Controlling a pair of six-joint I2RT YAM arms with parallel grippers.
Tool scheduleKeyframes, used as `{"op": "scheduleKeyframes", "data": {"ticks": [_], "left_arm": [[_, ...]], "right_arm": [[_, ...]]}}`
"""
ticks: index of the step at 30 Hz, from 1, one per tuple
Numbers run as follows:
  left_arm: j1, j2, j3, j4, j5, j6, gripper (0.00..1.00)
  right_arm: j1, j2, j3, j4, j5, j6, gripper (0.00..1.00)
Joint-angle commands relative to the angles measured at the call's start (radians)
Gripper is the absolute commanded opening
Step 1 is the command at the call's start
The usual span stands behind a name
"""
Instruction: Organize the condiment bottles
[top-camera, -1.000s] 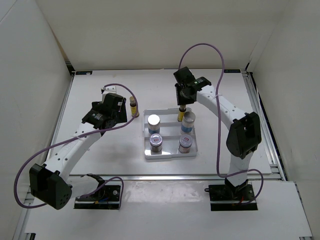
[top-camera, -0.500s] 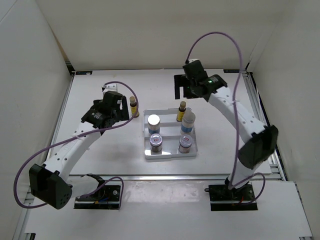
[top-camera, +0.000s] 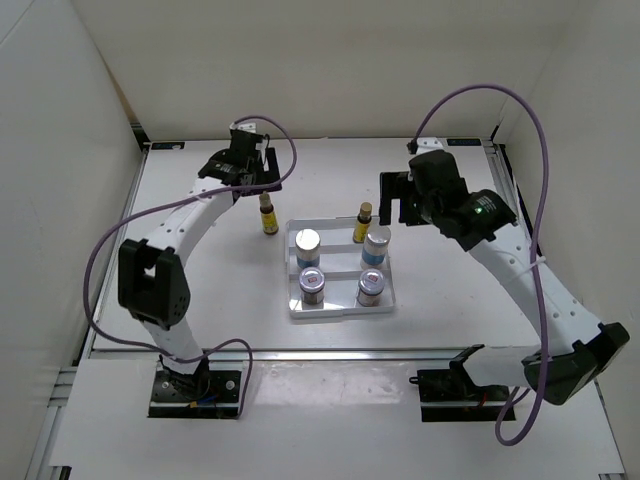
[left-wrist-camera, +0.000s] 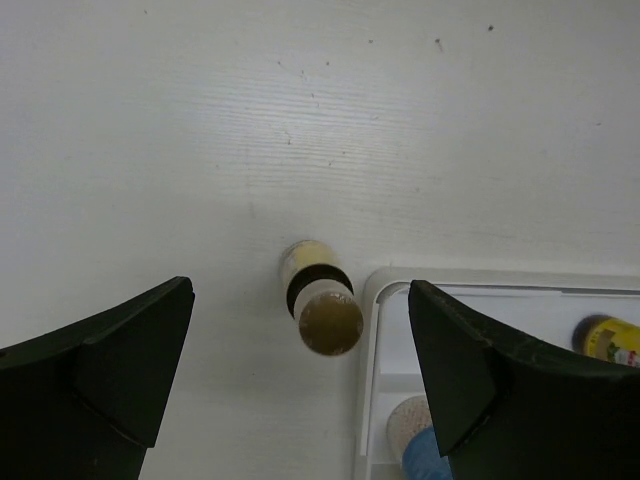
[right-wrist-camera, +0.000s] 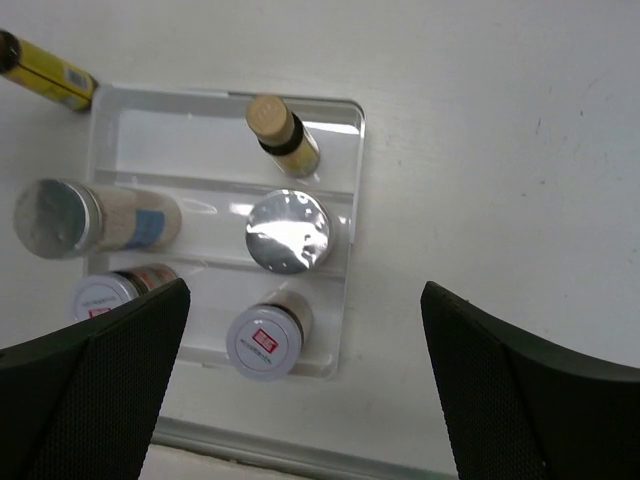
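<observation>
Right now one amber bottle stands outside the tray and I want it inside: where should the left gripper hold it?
Probably at a slant from above, closing on the amber bottle just under its cap. It stands upright and slim, close beside the rim of the tray, so the open left gripper should turn its fingers to keep clear of that rim.

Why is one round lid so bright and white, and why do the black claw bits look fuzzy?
Right wrist view: the silver cap mirrors the light, so it glares white; the tray shines too. Left wrist view: the claw fingers sit close to the camera, dark and soft-edged.
</observation>
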Motion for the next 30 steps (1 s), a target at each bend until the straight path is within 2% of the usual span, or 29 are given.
{"op": "scheduleKeyframes", "data": {"ticks": [1,7,9,19,29,30], "left_arm": [[0.009,0.053,0.066,-0.002,0.065,0.014,0.99],[0.009,0.096,0.077,-0.002,0.085,-0.007,0.94],[0.009,0.096,0.077,-0.002,0.085,-0.008,0.87],[0.009,0.076,0.028,-0.002,0.094,-0.008,0.68],[0.009,0.032,0.029,-0.012,0.103,0.002,0.34],[0.009,0.017,0.041,-0.024,0.103,0.002,0.24]], "right_arm": [[0.005,-0.051,-0.036,-0.036,0.003,-0.001,1.0],[0.005,-0.099,-0.073,-0.047,0.014,-0.001,1.0],[-0.004,-0.108,-0.082,-0.056,0.024,-0.001,1.0],[-0.004,-0.108,-0.11,-0.066,0.034,0.008,1.0],[-0.004,-0.119,-0.119,-0.075,0.043,0.008,1.0],[-0.004,-0.119,-0.119,-0.075,0.043,0.008,1.0]]}}
